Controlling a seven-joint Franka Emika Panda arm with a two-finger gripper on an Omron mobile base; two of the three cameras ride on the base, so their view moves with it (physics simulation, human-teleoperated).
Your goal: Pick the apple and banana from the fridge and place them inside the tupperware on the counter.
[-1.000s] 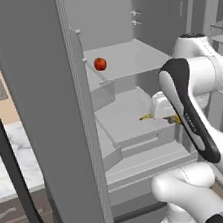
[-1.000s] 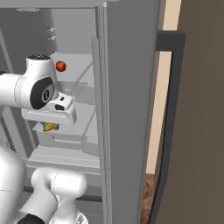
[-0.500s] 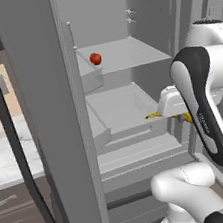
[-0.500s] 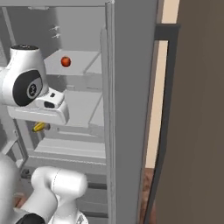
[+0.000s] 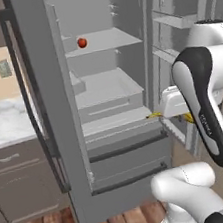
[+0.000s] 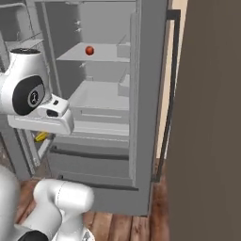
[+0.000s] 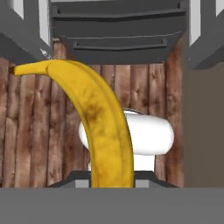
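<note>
My gripper point(image 7: 112, 178) is shut on the yellow banana point(image 7: 103, 127), which curves up and to the left in the hand view over the wooden floor. From the left base view, the banana point(image 5: 155, 114) pokes out beside the white hand, just in front of the open fridge point(image 5: 45, 93). The right base view has the banana point(image 6: 41, 136) under the hand. The red apple point(image 5: 82, 42) sits on the fridge's upper shelf, and is also on that shelf as the apple point(image 6: 89, 50). The marble counter point(image 5: 4, 124) lies left of the fridge. The tupperware is out of view.
The fridge's left door with a black handle point(image 5: 28, 95) stands open, and the right door with bins point(image 5: 178, 2) swings out beside my arm. Dark brown cabinets point(image 5: 18, 183) sit under the counter. A tall brown panel point(image 6: 207, 117) stands close on the right.
The whole scene has shifted: the camera has drawn back from the fridge. The hand, still shut on the banana, has come out from the shelves to the fridge front.
</note>
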